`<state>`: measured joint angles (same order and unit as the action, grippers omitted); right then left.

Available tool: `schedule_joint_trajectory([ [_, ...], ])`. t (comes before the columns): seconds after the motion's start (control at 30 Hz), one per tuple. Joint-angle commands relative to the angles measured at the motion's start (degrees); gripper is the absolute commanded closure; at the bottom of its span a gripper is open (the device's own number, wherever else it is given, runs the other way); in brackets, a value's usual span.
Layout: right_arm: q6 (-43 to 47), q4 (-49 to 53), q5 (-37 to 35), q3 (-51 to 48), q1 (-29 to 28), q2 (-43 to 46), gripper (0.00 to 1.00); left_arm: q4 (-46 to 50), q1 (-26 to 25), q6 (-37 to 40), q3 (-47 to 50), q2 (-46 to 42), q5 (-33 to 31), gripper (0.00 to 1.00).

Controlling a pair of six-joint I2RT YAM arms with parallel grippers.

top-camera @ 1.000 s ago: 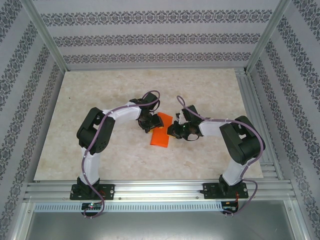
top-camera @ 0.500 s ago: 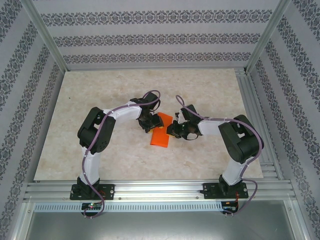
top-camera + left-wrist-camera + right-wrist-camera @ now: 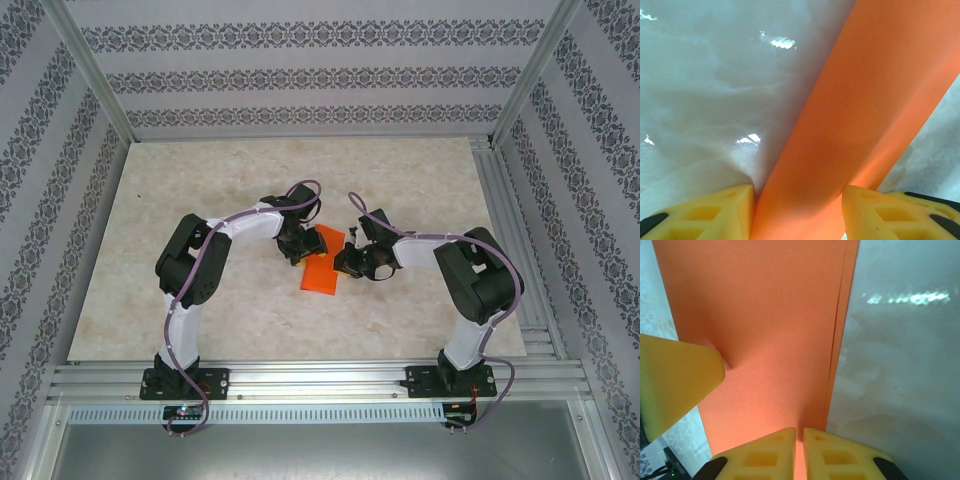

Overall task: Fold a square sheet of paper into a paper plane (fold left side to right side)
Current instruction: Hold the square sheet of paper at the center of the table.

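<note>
The orange sheet of paper (image 3: 320, 276) lies flat on the table as a rectangle folded double, its two layered edges showing along one long side (image 3: 836, 340). My left gripper (image 3: 307, 246) stands open at the sheet's far left. Its yellow fingers are spread across the orange strip (image 3: 855, 100), and one fingertip (image 3: 685, 375) dents the paper. My right gripper (image 3: 346, 262) is at the sheet's right side, shut. Its two yellow fingertips (image 3: 775, 450) sit side by side on the paper near the layered edge, with only a thin slit between them.
The pale marbled table (image 3: 200, 180) is walled by patterned panels on three sides. A metal rail (image 3: 320, 380) runs along the near edge and carries both arm bases. Both arms bend inward over the table's middle.
The right arm's wrist has edged slightly left toward the paper. The paper and the left gripper have stayed where they were.
</note>
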<state>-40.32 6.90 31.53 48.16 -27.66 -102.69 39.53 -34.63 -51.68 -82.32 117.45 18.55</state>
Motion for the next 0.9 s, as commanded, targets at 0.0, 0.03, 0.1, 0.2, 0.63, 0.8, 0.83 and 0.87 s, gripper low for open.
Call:
schedule_joint_trajectory([
  [0.0, 1.73, 3.34, -3.24, 0.05, -0.64, -2.22, 0.86, 2.31, -0.46, 3.58, -1.66, -1.67, -1.2, 0.48],
  [0.03, 1.73, 3.51, -3.26, 0.09, -0.64, -2.32, 0.86, 2.78, -0.19, 4.3, -1.62, -2.82, -1.55, 0.47],
  [0.1, 1.9, 3.73, -3.27, 0.22, -0.64, -2.52, 0.86, 3.97, 0.48, 5.69, -1.66, -4.96, -2.51, 0.47],
  [0.2, 2.08, 4.03, -3.23, 0.37, -0.64, -2.69, 0.86, 6.34, 1.52, 7.56, -1.88, -7.98, -5.17, 0.43],
  [0.63, 2.26, 4.72, -3.75, 0.32, -0.91, -2.69, 0.86, -14.35, 2.02, 7.46, 9.03, -11.23, 9.94, 0.68],
  [0.8, 2.36, 5.03, -3.89, 0.33, -0.99, -2.69, 0.86, -16.71, 2.02, 7.61, 9.16, -8.07, 12.28, 0.75],
  [0.83, 2.35, 4.97, -3.89, 0.35, -0.99, -2.61, 0.86, -16.47, 1.98, 7.98, 9.03, -7.53, 11.94, 0.76],
  [0.87, 2.36, 5.1, -3.98, 0.28, -0.99, -2.58, 0.86, -16.1, 2.02, 8.35, 8.86, -7.12, 11.58, 0.77],
])
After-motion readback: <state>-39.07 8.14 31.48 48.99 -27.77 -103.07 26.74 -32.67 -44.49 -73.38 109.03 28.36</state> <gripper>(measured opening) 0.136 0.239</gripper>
